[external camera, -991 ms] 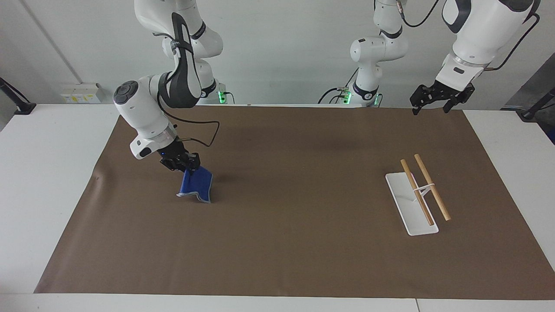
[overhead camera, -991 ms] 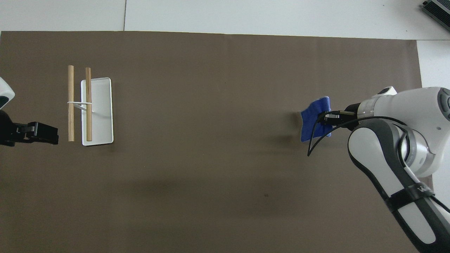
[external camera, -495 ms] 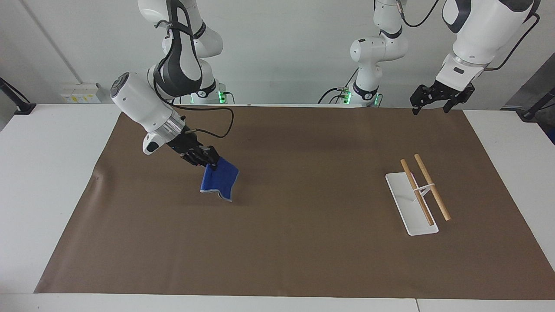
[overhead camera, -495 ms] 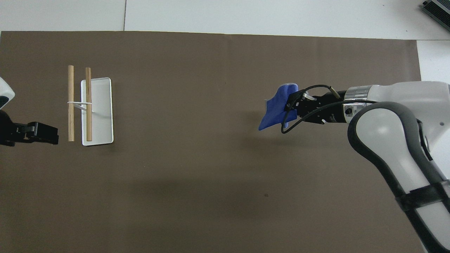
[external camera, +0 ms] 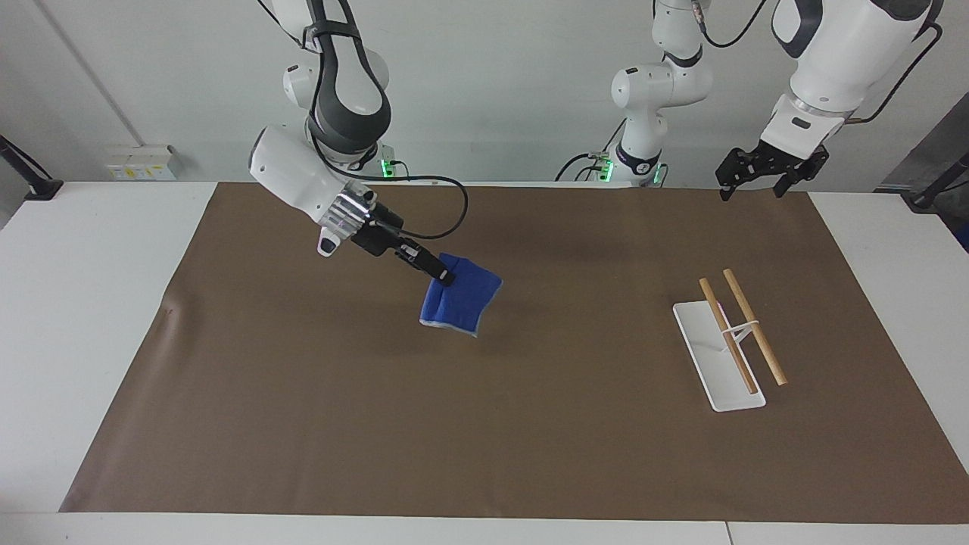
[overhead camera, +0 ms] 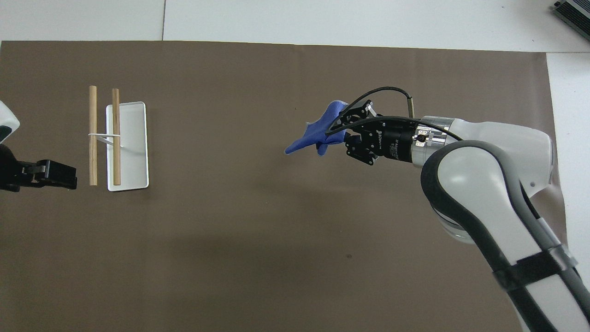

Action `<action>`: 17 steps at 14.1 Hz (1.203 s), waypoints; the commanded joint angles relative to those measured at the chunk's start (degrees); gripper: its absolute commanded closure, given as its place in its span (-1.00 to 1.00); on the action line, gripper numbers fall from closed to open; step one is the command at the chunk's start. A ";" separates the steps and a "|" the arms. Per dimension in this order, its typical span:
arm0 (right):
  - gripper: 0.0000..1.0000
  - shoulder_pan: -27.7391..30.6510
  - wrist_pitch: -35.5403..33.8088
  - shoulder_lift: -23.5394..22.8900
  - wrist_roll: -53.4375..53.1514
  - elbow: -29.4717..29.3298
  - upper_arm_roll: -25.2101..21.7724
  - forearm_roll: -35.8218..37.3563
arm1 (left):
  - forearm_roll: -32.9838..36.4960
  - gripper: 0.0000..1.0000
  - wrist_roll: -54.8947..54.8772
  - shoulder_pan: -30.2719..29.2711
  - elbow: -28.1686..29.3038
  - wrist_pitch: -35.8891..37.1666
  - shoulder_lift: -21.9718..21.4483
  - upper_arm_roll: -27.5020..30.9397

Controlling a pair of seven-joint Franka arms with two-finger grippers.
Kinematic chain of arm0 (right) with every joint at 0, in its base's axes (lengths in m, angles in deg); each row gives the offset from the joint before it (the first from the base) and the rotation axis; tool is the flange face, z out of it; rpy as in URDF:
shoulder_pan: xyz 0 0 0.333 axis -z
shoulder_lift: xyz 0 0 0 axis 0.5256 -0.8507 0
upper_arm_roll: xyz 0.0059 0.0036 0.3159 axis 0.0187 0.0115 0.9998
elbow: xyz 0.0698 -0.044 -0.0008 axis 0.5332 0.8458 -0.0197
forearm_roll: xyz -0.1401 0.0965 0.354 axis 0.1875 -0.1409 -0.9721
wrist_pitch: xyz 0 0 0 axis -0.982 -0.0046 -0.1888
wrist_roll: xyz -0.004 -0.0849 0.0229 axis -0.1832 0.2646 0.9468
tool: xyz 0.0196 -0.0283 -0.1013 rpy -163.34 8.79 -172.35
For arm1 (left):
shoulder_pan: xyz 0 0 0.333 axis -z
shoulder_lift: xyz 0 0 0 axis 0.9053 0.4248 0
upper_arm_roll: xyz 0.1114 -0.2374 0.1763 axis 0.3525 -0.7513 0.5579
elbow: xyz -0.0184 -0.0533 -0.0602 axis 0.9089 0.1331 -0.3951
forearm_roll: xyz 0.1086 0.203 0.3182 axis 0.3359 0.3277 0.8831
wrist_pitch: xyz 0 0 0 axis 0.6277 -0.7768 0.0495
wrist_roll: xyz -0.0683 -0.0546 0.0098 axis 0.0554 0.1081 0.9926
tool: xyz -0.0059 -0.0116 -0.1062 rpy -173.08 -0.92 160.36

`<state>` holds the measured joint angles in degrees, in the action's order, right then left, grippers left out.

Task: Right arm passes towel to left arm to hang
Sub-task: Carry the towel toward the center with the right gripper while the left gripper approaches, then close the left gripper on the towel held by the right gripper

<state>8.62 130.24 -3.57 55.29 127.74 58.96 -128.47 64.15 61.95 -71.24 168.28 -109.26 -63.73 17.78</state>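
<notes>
The blue towel (external camera: 460,303) hangs in the air over the brown mat, pinched at one top corner by my right gripper (external camera: 442,278), which is shut on it. From above, the towel (overhead camera: 315,132) droops from the right gripper (overhead camera: 339,131) toward the middle of the mat. The right arm (external camera: 306,182) reaches out low and slanted from its base. My left gripper (external camera: 763,172) waits open, high over the mat's edge at its own end, with nothing between its fingers. Overhead, only the tip of the left gripper (overhead camera: 55,175) shows.
A white tray base (external camera: 708,363) carries a rack with two wooden rails (external camera: 751,325), standing toward the left arm's end of the mat. The same rack (overhead camera: 105,136) shows overhead. The brown mat (external camera: 530,454) covers most of the white table.
The right arm has lifted the towel off the mat and swung it toward the table's middle, its wrist turning more level. The left arm has not moved.
</notes>
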 commanded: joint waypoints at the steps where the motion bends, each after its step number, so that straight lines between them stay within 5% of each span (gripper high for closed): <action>1: 1.00 -5.02 7.59 -0.18 -3.88 0.33 0.15 -6.48 | -0.48 -1.00 0.38 0.66 1.22 -0.55 -1.42 -0.16; 5: 1.00 -12.49 17.61 -0.71 -6.44 0.15 0.15 -17.11 | -0.83 -1.00 2.82 4.18 1.92 -0.64 -1.68 -0.86; 7: 1.00 -13.74 19.30 -1.06 -6.53 0.06 0.15 -19.33 | -3.97 -1.00 12.89 4.18 2.27 -4.22 -1.68 -0.86; 17: 1.00 -14.18 23.70 -1.32 -9.34 -0.82 3.66 -23.99 | -10.50 -1.00 72.49 4.62 19.15 -47.10 -6.25 -4.38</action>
<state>-5.66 152.31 -4.55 46.77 127.67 61.59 -151.25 54.68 125.97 -67.15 183.75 -149.60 -67.62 12.80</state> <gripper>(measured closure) 0.863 0.000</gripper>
